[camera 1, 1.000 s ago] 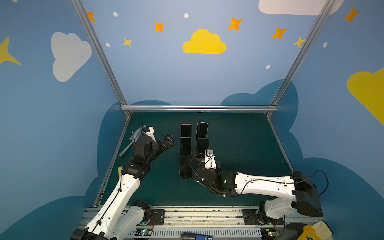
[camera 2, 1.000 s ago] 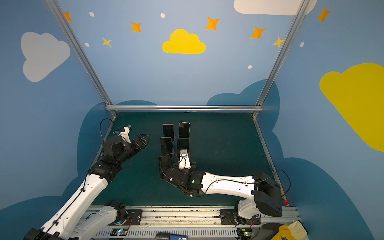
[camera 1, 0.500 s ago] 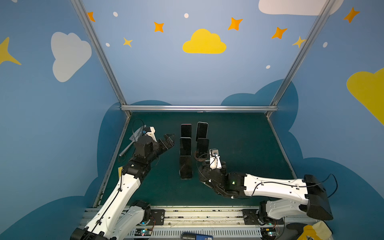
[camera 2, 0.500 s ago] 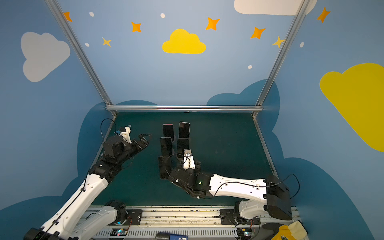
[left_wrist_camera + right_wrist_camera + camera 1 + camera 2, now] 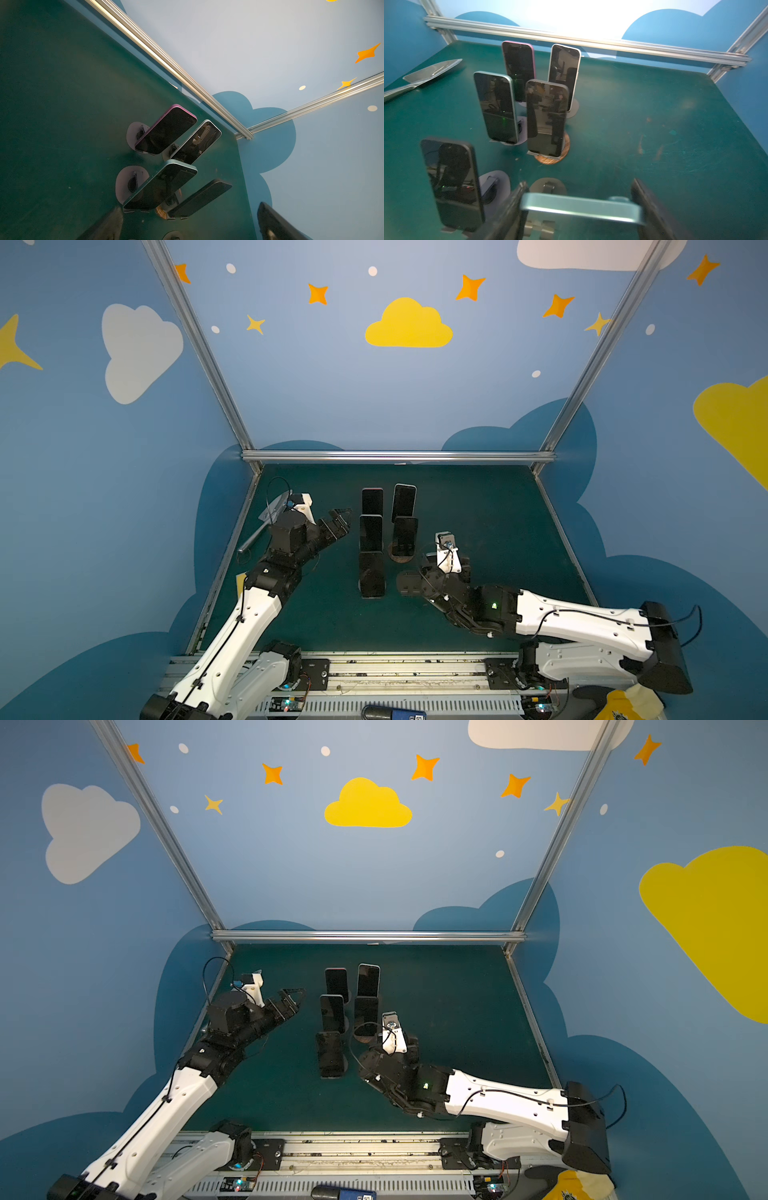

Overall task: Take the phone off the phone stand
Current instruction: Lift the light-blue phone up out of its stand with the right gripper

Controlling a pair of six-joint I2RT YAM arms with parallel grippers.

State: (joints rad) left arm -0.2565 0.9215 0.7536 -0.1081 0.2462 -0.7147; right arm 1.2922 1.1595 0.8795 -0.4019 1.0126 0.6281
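Steel-bright and trowel-shaped, a blade (image 5: 431,71) lies far left on the matte green mat (image 5: 478,510). Nearby, the left gripper (image 5: 344,521) hangs where it did a second ago, jaws spread wide and holding nothing. Mid-table, five glossy, round-cornered dark slabs lean on round bases: near black phone (image 5: 452,182), green-edged phone (image 5: 497,106), purple-edged phone (image 5: 519,68), dark phone (image 5: 546,118) on a wood-grain disc, and white-edged phone (image 5: 563,72). Rightmost, the right gripper (image 5: 409,585) has shifted rightward since then, its fingers pinching the pale metallic-edged phone (image 5: 581,208) by its sides, just beside the bare dark stand (image 5: 548,185).
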